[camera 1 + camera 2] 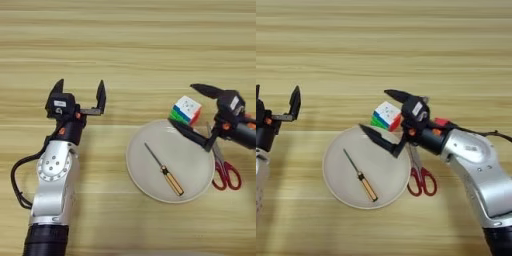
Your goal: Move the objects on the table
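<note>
No readable text

The small white label on the left gripper (80, 95) at 9 o'clock carries marks too small to read.

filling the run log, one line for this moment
right pincer: open above multicoloured puzzle cube | amber-handled thin screwdriver: on round beige plate | left pincer: open, idle
</note>
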### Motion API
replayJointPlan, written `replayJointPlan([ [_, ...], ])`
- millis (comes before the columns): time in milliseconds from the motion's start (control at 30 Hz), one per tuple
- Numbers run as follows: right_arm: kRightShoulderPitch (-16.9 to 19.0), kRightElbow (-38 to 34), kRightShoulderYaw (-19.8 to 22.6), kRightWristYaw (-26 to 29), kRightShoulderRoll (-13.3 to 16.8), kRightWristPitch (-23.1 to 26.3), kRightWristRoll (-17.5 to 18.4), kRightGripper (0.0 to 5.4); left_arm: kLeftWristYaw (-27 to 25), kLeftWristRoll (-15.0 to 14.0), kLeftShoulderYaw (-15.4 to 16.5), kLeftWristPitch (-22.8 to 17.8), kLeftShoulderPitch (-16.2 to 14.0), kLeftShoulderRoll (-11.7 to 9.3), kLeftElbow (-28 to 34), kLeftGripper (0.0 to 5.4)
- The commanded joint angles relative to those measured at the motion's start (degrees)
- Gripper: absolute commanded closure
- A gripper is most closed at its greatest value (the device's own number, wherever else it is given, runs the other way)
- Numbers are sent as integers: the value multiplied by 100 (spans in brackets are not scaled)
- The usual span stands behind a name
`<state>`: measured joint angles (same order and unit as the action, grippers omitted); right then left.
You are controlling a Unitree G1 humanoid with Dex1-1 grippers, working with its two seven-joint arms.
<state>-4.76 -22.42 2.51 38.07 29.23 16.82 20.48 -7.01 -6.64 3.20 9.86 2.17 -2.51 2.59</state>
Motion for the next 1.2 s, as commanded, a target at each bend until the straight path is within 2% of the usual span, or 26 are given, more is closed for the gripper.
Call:
replayJointPlan([
  [33,169,193,390,-248,53,97,-7,3,-32,-31,21,35,128,-20,-114,0],
  [333,363,876,710,-777,-80,85,-176,3,-60,-66,77,65,205,-53,-215,0],
  [533,439,1579,582,-1204,-449,-2,-371,3,-72,-67,92,87,229,-49,-254,0],
  [633,443,1996,497,-1372,-663,-196,-548,3,-72,-65,98,96,226,-41,-252,0],
  [767,328,2470,599,-1680,-940,-526,-683,3,-74,-67,89,107,205,-31,-227,0],
  [1000,116,2914,706,-2240,-1097,-1137,-1055,3,-81,-75,93,118,182,-30,-205,0],
  [1200,52,3115,702,-2371,-1159,-1258,-1120,3,-92,-82,94,113,166,-33,-183,0],
])
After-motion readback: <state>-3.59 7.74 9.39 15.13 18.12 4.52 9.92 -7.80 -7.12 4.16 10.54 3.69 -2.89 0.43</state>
